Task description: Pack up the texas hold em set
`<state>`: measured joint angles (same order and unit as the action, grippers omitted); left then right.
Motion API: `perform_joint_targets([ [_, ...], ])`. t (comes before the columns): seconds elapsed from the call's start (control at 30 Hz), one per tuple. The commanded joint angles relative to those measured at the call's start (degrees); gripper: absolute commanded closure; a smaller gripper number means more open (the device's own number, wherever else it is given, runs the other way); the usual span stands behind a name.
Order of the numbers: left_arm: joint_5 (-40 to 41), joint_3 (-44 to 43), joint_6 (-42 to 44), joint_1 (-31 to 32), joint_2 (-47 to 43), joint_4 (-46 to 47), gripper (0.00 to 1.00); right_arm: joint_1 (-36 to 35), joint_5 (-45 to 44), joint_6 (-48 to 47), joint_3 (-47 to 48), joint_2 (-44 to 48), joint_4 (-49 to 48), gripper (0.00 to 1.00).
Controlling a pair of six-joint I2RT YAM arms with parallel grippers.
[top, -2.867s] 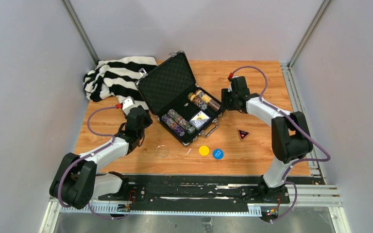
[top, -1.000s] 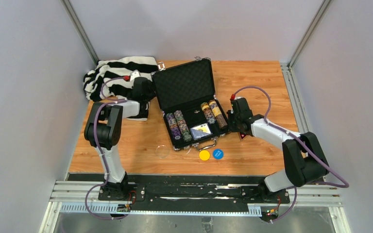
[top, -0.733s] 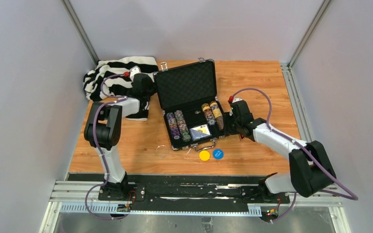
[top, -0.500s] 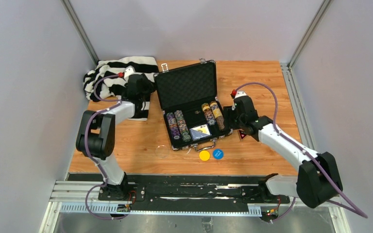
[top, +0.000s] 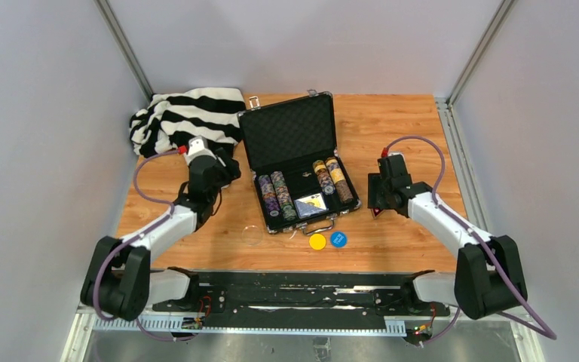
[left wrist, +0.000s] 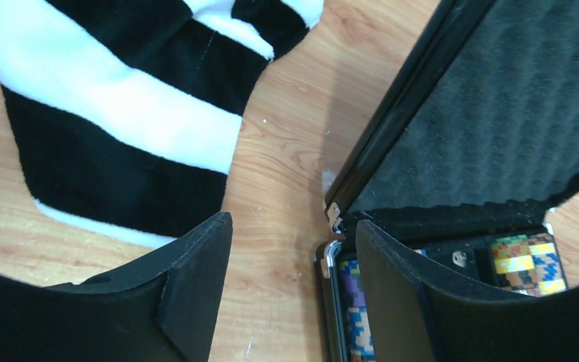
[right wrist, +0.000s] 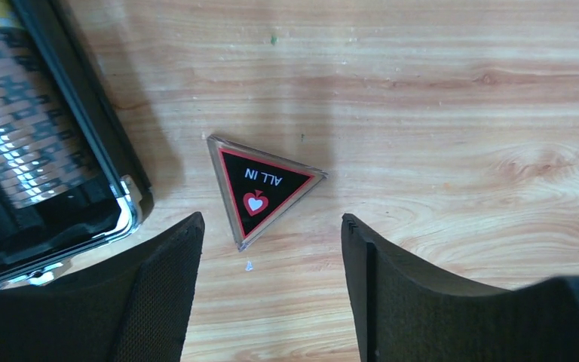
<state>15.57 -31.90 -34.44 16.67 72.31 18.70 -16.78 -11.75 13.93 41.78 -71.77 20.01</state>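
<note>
Top external: case point(top: 285, 134) open mid-table point(top: 399, 121), lid up, chip rows point(top: 275, 194) inside; yellow disc point(top: 317, 241) & blue disc point(top: 338, 239) just in front. Left claw point(left wrist: 290, 235) apart, empty, btwn striped cloth point(left wrist: 113, 128) & case. Right claw point(right wrist: 271, 226) apart, empty, above dark triangle point(right wrist: 260, 188), which lies just right of case.

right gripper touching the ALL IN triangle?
Apart. Right wrist view: bare table shows between the triangle and both fingers of the open right gripper.

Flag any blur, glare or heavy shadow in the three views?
Top external: evenly lit, sharp, only soft shadows on the table. Left wrist: case lid foam slightly soft, shadow beside it. Right wrist: triangle lettering crisp, glare on the chip row.
</note>
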Motion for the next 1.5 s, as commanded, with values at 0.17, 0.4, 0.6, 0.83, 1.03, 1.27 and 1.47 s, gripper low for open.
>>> perform_joint_targets([
  [0.17,-3.36,7.73,0.89,0.01,-17.21,-3.12,0.35,4.05,1.73,-1.38,0.87,-6.06,1.81,0.26],
  [0.4,-3.05,7.02,2.36,0.53,-18.07,-6.56,0.34,5.23,6.05,-3.40,2.41,-9.25,2.34,0.25],
  [0.6,-2.53,6.98,3.15,0.82,-18.27,-7.29,0.34,5.28,7.72,-4.35,3.56,-11.91,2.35,0.25],
  [0.83,-2.04,6.94,3.23,1.22,-18.26,-7.51,0.34,6.30,6.02,-3.79,4.77,-15.12,3.07,0.30],
  [1.03,-1.76,7.09,3.42,1.30,-18.53,-7.98,0.34,6.87,7.04,-4.13,5.47,-16.95,3.02,0.37],
  [1.27,-1.08,6.99,3.59,1.44,-18.57,-8.19,0.34,6.87,7.91,-4.27,5.33,-16.65,2.94,0.55],
  [1.47,-1.52,6.81,3.41,1.41,-17.71,-7.99,0.34,6.89,8.75,-4.18,4.70,-15.14,2.58,0.64],
])
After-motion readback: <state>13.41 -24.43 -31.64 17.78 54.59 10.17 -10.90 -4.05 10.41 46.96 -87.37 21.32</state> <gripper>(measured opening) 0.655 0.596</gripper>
